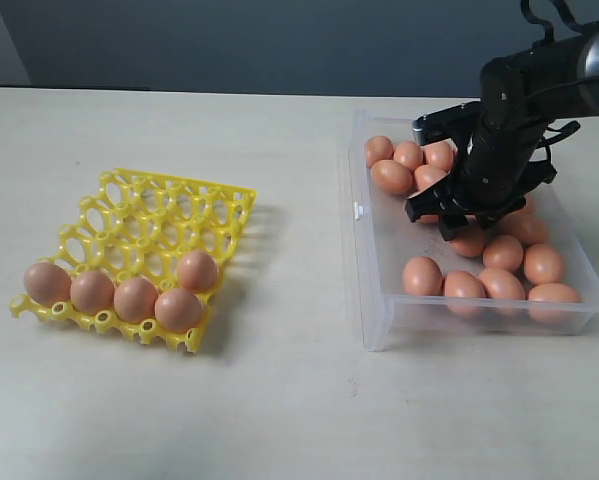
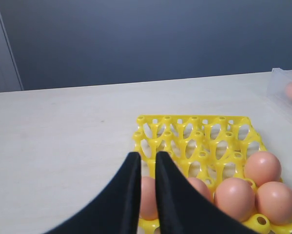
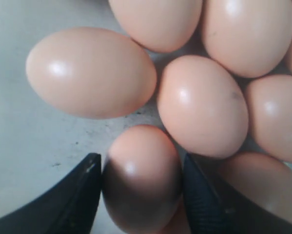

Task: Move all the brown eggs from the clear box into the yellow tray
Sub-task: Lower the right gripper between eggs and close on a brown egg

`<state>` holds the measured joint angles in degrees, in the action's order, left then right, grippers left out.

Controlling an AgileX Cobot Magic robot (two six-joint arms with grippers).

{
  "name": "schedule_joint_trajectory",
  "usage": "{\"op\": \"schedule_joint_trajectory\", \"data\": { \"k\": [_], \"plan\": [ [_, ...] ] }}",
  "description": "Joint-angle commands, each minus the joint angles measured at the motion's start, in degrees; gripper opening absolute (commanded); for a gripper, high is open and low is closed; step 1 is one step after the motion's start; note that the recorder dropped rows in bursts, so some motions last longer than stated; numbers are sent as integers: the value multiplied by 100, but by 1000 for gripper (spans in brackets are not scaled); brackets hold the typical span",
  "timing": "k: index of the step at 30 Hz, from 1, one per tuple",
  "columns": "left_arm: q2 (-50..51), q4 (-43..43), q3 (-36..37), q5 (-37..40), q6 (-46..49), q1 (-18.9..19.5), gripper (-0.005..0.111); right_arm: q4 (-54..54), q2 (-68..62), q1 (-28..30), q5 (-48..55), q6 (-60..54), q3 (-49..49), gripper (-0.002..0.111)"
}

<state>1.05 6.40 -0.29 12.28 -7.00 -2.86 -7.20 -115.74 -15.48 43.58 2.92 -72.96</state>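
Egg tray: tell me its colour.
The egg tray is bright yellow, clearest in the exterior view.

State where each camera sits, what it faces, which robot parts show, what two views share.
Exterior: off the arms, looking down at yellow tray and clear box; right gripper shows.
Left wrist: on left arm, facing the tray; left gripper shows.
Right wrist: over the box, close on brown eggs; fingers flank one.
Shared: tray in exterior and left wrist.
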Motion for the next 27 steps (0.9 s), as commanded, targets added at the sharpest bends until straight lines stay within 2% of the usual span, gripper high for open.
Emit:
{"op": "schedule_joint_trajectory", "data": {
  "k": [1, 7, 10, 12, 20, 27],
  "plan": [
    [36, 11, 29, -24, -5, -10, 12, -34, -183, 7, 211, 14, 65, 48],
    [36, 11, 29, -24, -5, -10, 12, -34, -183, 7, 277, 14, 65, 45],
    [36, 11, 29, -24, -5, -10, 12, -47, -183, 7, 302, 14, 65, 24],
    [36, 11, 29, -24, -5, -10, 12, -93, -183, 7, 302, 14, 65, 0],
    [36, 11, 29, -24, -5, -10, 12, 228, 433, -2, 12, 14, 65, 0],
    [36, 11, 29, -24, -5, -10, 12, 1045, 1316, -2, -352, -445, 65, 0]
  ]
}}
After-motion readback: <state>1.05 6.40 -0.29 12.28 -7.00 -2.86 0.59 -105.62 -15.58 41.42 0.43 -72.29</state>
